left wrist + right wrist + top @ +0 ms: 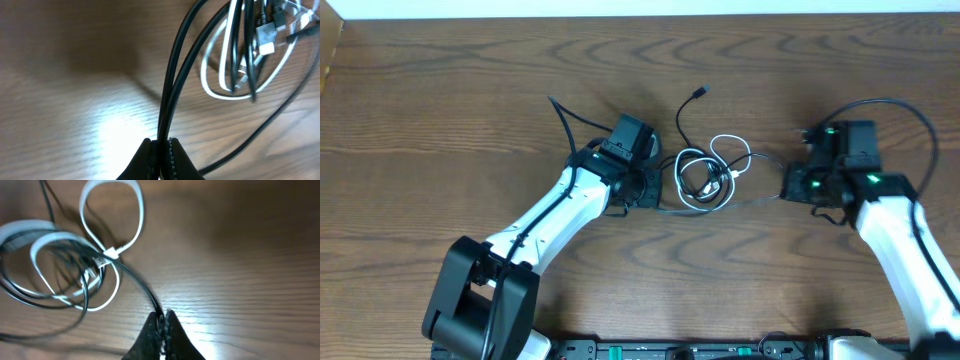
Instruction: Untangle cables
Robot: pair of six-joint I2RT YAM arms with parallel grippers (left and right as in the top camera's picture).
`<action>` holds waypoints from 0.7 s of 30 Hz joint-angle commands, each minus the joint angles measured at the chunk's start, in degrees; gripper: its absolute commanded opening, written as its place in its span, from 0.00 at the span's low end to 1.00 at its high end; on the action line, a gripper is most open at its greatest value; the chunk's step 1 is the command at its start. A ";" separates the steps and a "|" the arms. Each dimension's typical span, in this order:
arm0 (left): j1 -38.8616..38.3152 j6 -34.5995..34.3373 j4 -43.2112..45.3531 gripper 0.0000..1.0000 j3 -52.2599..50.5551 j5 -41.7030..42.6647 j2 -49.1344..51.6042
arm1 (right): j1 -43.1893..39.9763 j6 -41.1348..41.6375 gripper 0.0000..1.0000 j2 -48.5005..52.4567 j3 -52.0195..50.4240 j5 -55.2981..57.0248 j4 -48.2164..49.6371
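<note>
Flanking the tangle overhead, the left gripper point(645, 188) and right gripper point(788, 185) have the black cable point(692, 195) and white cable point(732, 150) coiled between them on the table point(440, 110). The danger? — Desk

Drawing apart could cinch the loops rather than free them. — Field

Left wrist? — Desk

Jaws pressed together on two black strands running ahead of the fingertips point(145, 155); white loops lie beyond, up-right. Two strands may drag the whole bundle. — Field

Right wrist? — Desk

Jaws pinch one black strand; the tangle sits ahead-left. Thin cable could slip out under tension. — Field
</note>
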 commanded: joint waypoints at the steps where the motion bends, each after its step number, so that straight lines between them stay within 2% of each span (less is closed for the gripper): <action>1: 1.38 1.38 -1.25 0.07 0.55 -1.99 -0.70 | -2.75 5.57 0.01 -5.86 0.44 8.70 -1.73; 5: 1.42 1.36 -0.85 0.07 0.57 -1.99 -1.62 | -3.34 13.94 0.01 -8.74 0.42 22.58 -8.35; 7: 1.42 1.36 -0.63 0.07 0.57 -1.92 -2.73 | -3.34 15.54 0.15 -8.83 0.42 24.26 -10.16; 8: 1.42 1.36 -0.59 0.07 0.57 -1.73 -3.43 | -3.34 15.41 0.25 -8.72 0.42 22.10 -10.01; 9: 1.42 1.38 -0.59 0.07 0.57 -1.27 -4.11 | -3.30 14.73 0.30 -8.68 0.42 19.28 -9.51; 10: 1.42 1.38 -0.50 0.07 0.57 -0.39 -4.68 | -3.30 13.11 0.31 -8.68 0.42 15.52 -8.76; 12: 1.42 1.66 0.02 0.07 0.55 3.04 -5.73 | -3.28 6.56 0.35 -8.68 0.39 4.37 -6.36; 13: 1.40 3.02 0.85 0.07 0.55 6.99 -6.27 | -2.97 -0.42 0.42 -8.35 0.37 -7.48 -4.48; 15: 1.40 3.85 2.05 0.08 0.55 11.91 -6.43 | -1.95 -6.08 0.52 -7.76 0.37 -16.50 -3.61; 16: 1.42 4.42 2.49 0.07 0.55 14.34 -6.43 | -1.16 -8.33 0.57 -7.37 0.37 -19.23 -3.56; 18: 1.40 5.79 2.97 0.07 0.55 18.25 -6.43 | 0.68 -10.34 0.59 -6.36 0.37 -19.56 -3.89; 21: 1.40 5.88 2.93 0.07 0.55 19.19 -6.43 | 3.34 -12.44 0.64 -4.37 0.37 -19.19 -4.09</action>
